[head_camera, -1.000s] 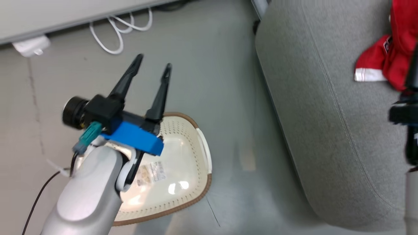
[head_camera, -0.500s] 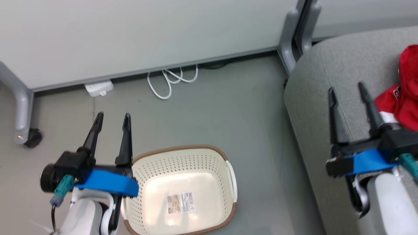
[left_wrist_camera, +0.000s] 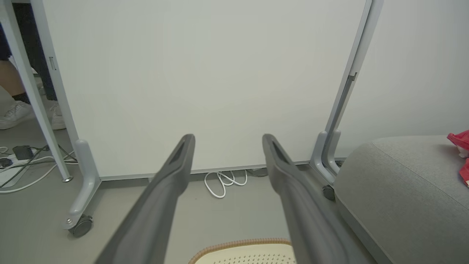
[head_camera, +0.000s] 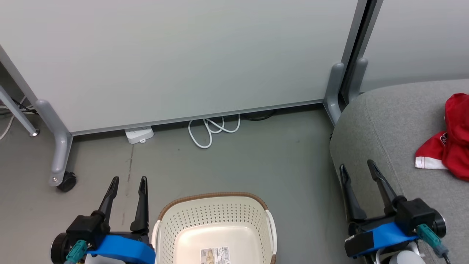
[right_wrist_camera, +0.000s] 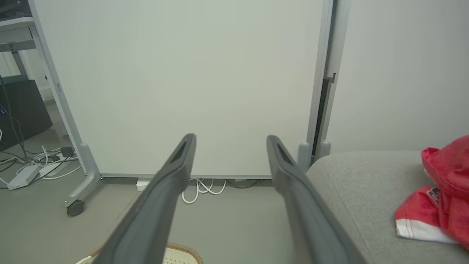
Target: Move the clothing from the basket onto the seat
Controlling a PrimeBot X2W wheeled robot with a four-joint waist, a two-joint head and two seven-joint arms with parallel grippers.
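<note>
Office or lab: wheeled partition panels [head_camera: 183, 62], loose floor cables [head_camera: 212, 128].

I see the basket [head_camera: 214, 216], left of the seat [head_camera: 377, 132], run off the head view's bottom edge, its sticker [head_camera: 216, 254] too small to read. On the seat, the clothing [head_camera: 454, 154] is cut by the right edge, its lettering illegible to me.

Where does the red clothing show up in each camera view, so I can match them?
Head view: the clothing at the right edge, on the seat.
Left wrist view: the clothing, a red sliver at the far right edge, on the seat.
Right wrist view: the clothing at lower right, on the seat, white trim showing.
Shared landmark: the looped white cable on the floor, left of the seat.
</note>
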